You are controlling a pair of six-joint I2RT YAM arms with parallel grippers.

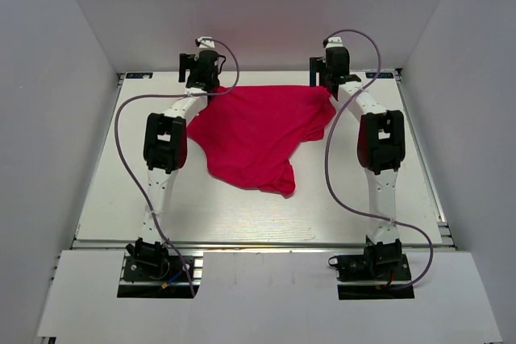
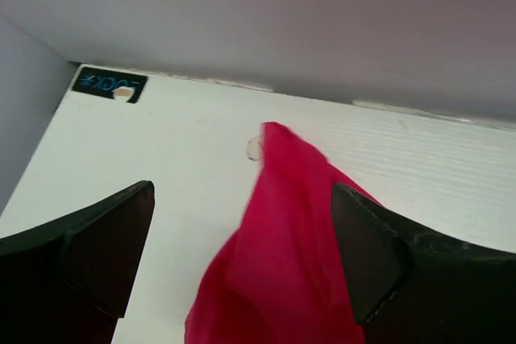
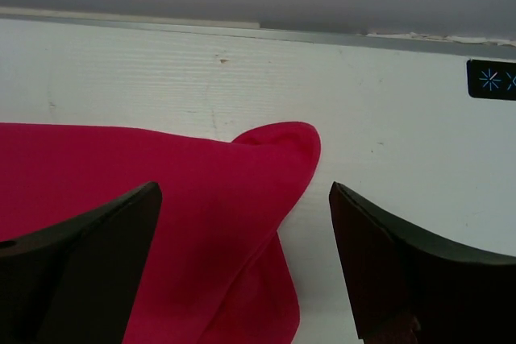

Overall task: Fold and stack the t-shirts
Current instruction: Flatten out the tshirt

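Both our arms stretch from their bases at the near edge of the worktop (image 1: 242, 219) forward to its far edge. Our left arm (image 1: 165, 147) leans a little inward, and our left gripper (image 1: 211, 88) is raised at the far edge, left of the middle. Our right arm (image 1: 380, 144) mirrors it, with our right gripper (image 1: 326, 82) right of the middle. The black fingers (image 2: 105, 247) of the left gripper are spread wide apart, and the right gripper's fingers (image 3: 403, 271) are spread wide apart too.

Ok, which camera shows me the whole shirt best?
The top external view: the shirt shows there whole, rumpled, every edge in frame. The left wrist view catches only a narrow corner of it, the right wrist view only a rounded corner and a fold.
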